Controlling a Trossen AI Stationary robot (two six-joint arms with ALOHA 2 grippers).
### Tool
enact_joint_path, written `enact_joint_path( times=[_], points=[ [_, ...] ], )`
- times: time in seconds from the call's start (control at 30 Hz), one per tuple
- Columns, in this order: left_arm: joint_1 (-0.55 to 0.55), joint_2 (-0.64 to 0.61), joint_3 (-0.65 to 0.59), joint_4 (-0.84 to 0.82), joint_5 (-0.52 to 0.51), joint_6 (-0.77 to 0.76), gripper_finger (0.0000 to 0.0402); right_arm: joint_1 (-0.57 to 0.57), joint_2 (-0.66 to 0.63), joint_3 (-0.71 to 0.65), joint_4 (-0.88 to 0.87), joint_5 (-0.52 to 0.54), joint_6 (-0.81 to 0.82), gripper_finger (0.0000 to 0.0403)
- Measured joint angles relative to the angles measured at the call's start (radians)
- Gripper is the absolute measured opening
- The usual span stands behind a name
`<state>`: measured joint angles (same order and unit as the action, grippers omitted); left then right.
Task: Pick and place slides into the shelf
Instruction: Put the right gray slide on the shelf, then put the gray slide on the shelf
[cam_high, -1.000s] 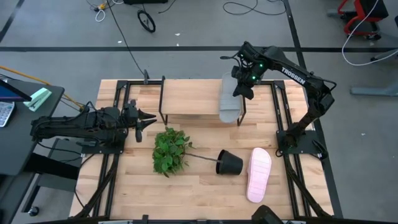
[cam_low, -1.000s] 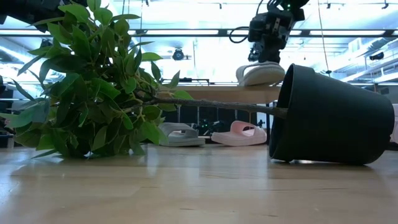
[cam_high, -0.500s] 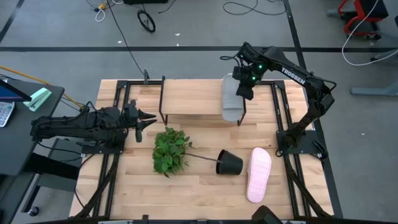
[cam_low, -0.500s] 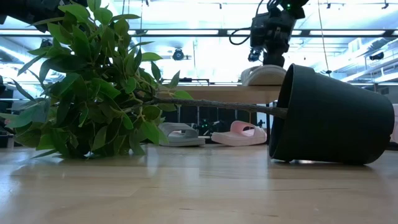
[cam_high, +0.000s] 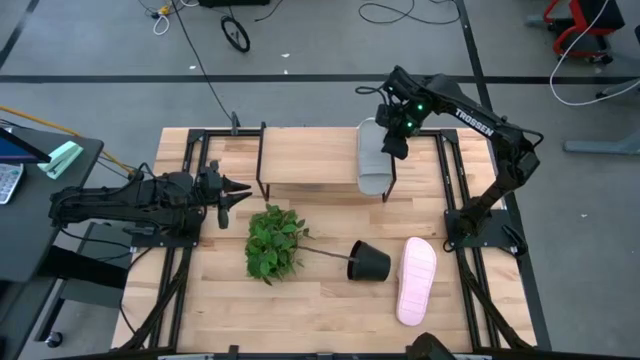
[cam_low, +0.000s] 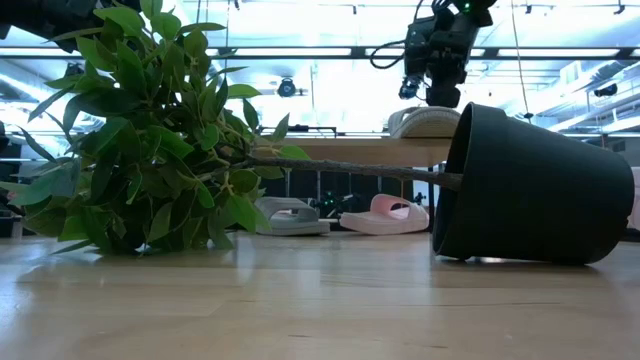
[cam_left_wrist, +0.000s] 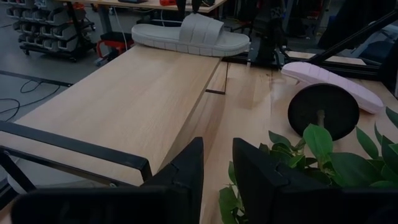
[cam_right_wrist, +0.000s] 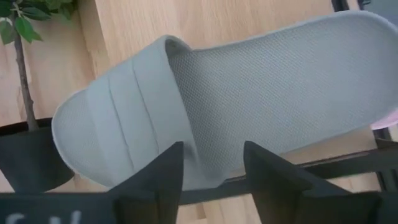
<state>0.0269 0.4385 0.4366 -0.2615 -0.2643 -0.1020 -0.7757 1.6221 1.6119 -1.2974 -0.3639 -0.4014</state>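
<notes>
A grey slide lies flat, sole down, on the right end of the shelf; it also shows in the low view and the right wrist view. My right gripper hangs open just above the slide's far part, with its fingers spread over the slide. One pink slide lies on the table near the right edge. Beneath the shelf, another grey slide and a pink slide rest on the table. My left gripper waits at the table's left, slightly open.
A black plant pot lies tipped on its side in the middle of the table. Its leafy plant sprawls toward the left, in front of the shelf. The shelf's left and middle top board is bare wood.
The grey slide, held tilted over the shelf's right end a second ago, has come down and now lies flat on the top board. My right gripper lowered with it, then rose slightly above it.
</notes>
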Motion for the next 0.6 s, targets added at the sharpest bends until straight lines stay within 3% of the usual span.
enact_joint_path(
  times=[0.43,0.6],
  points=[
    [0.002,0.0,0.0,0.005,-0.007,0.036,0.0094,0.02,-0.107,0.01,0.038,-0.001,0.042,0.0231],
    [0.038,0.0,0.0,0.058,-0.104,0.068,0.0092,0.088,-0.165,0.012,0.042,-0.003,0.062,0.0233]
  ],
)
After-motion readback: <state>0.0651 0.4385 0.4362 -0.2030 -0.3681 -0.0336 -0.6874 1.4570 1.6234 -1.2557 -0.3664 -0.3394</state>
